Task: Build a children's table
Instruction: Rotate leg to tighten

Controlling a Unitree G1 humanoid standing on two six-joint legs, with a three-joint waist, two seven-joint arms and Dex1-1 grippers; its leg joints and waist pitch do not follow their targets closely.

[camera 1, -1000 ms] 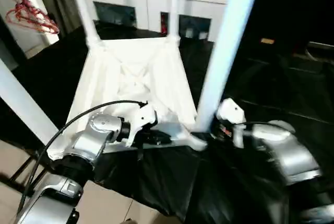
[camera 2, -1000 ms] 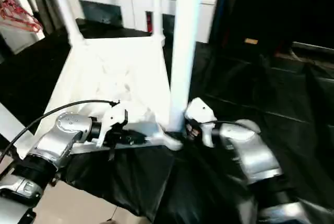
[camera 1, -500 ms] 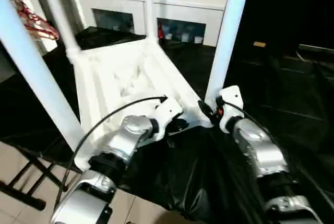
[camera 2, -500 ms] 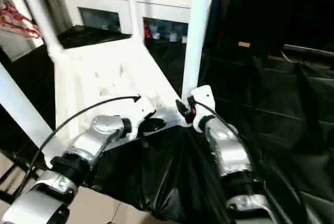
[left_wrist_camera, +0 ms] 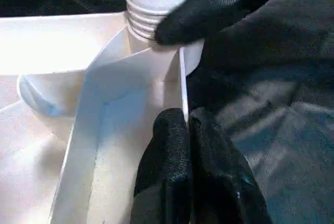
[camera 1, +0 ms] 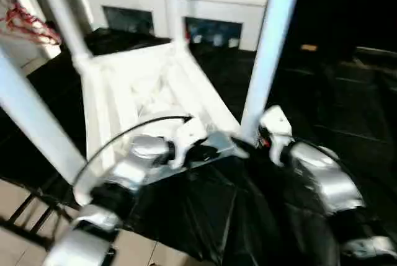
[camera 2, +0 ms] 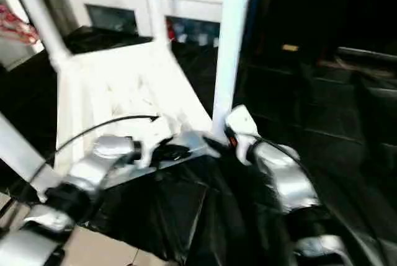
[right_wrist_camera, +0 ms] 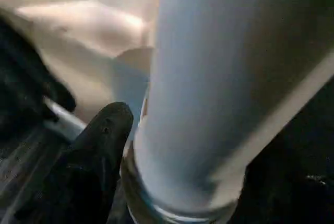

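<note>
The white tabletop [camera 1: 149, 86] lies upside down on black sheeting, ribbed underside up. Its legs stand in the corner sockets: two far ones [camera 1: 62, 18] [camera 1: 175, 5], one near left [camera 1: 31, 117] and one near right [camera 1: 267, 49]. My left gripper [camera 1: 211, 152] is shut on the thin near rim of the tabletop [left_wrist_camera: 180, 78], next to the near right socket. My right gripper [camera 1: 248, 144] sits at the foot of the near right leg [right_wrist_camera: 209, 78]. One finger [right_wrist_camera: 99, 145] lies against the tube; the other is hidden behind it.
A white cabinet with glass doors [camera 1: 205, 5] stands behind the table. Red hangers [camera 1: 25, 18] hang at the far left. Crumpled black sheeting [camera 1: 211, 216] covers the surface in front and to the right. A black frame [camera 1: 25, 216] and pale floor show at the near left.
The whole picture has shifted and tilted, so the camera moved. Both grippers stay where they were, left on the rim and right at the foot of the near right leg.
</note>
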